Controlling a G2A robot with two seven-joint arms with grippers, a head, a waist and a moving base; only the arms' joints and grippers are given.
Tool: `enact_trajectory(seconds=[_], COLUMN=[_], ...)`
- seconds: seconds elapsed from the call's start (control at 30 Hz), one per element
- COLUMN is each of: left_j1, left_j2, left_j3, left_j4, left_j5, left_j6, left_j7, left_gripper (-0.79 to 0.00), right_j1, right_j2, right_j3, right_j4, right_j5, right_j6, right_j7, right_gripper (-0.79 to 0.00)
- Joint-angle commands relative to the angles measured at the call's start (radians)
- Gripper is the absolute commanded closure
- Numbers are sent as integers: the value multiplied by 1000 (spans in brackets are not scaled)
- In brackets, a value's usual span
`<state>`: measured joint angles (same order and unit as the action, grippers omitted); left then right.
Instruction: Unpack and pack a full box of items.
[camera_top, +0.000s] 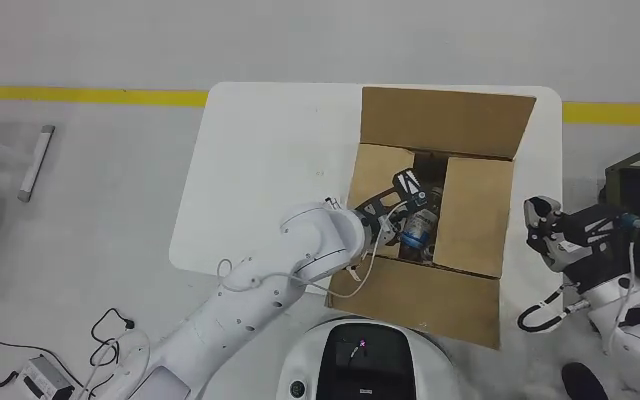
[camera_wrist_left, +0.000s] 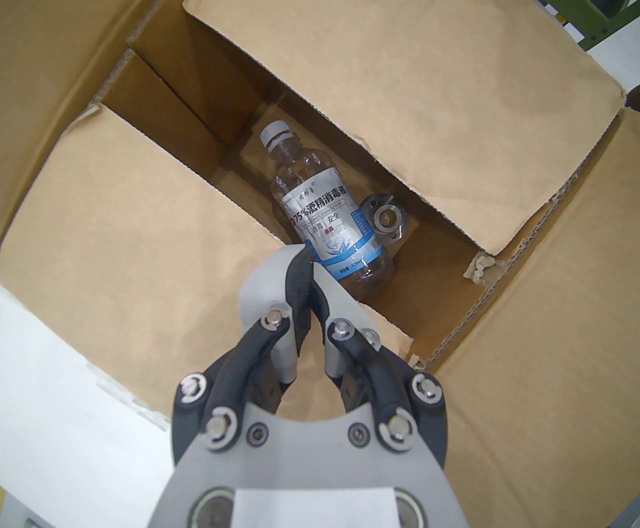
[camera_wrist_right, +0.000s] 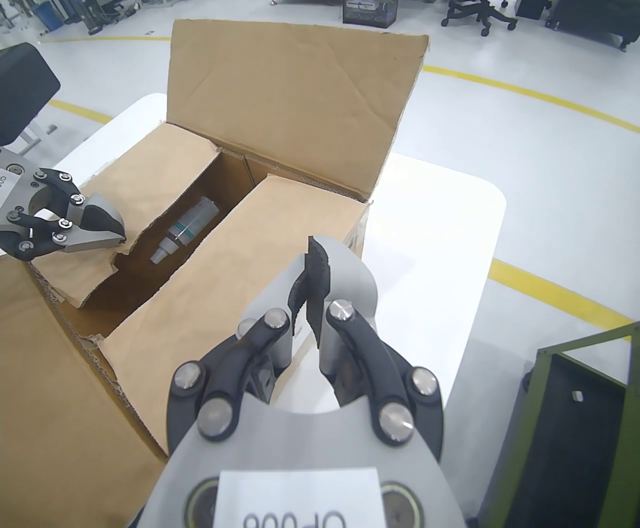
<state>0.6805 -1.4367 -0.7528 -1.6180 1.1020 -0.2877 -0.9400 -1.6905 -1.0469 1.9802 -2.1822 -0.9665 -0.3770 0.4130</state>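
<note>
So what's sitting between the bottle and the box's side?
A small metal ring lies there on the floor of the box, beside the bottle; the left wrist view shows it.

Item 1: white rounded-corner bench (camera_top: 260, 170), standing on a pale grey floor (camera_top: 100, 250).
Item 2: yellow painted stripe (camera_top: 100, 96), running across the floor past the bench's far edge.
Item 3: slender grey bar (camera_top: 35, 160), lying on the floor well apart from the bench.
Item 4: looped black cable (camera_top: 105, 335) and small white box (camera_top: 40, 378), both on the floor.
Item 5: olive-green metal cabinet (camera_wrist_right: 575, 425), near the bench.
Item 6: black castor office chair (camera_wrist_right: 475, 15), far back in the room.
</note>
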Motion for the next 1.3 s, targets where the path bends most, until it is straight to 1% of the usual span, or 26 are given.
enact_trajectory(seconds=[0.0, 0.1, 0.17, 0.33, 0.63, 0.73, 0.83, 0.93, 1.0, 1.27], left_j1=[0, 3, 16, 48, 107, 126, 158, 194, 194, 194], left_j2=[0, 0, 3, 12, 29, 37, 47, 55, 55, 55], left_j3=[0, -1, -11, -50, -123, -141, -164, -191, -191, -191], left_j4=[0, -1, -22, -119, -305, -362, -404, -426, -426, -426], left_j5=[0, 1, 38, 68, 88, 100, 106, 97, 97, 97], left_j6=[0, 2, 12, 24, -12, -68, -130, -161, -161, -161], left_j7=[0, 6, 36, 58, 82, 96, 112, 137, 137, 137], left_gripper=[-785, -785, -785, -785, -785, -785, -785, -785, -785, -785], right_j1=[-4, -10, -12, -18, -23, -24, -27, -36, -44, -45], right_j2=[0, -1, -1, -1, -2, -3, -7, -11, -14, -14], right_j3=[4, 9, 11, 13, 10, 12, 17, 25, 23, 22], right_j4=[0, 0, 1, 0, -7, -12, -11, -5, 0, 0], right_j5=[2, 5, 8, 13, 20, 32, 67, 76, 71, 69], right_j6=[-2, -6, -10, -16, -20, -20, -30, -36, -28, -26], right_j7=[-8, -12, -14, -17, -27, -55, -122, -195, -238, -243], right_gripper=[0, 0, 0, 0, 0, 0, 0, 0, 0, 0])
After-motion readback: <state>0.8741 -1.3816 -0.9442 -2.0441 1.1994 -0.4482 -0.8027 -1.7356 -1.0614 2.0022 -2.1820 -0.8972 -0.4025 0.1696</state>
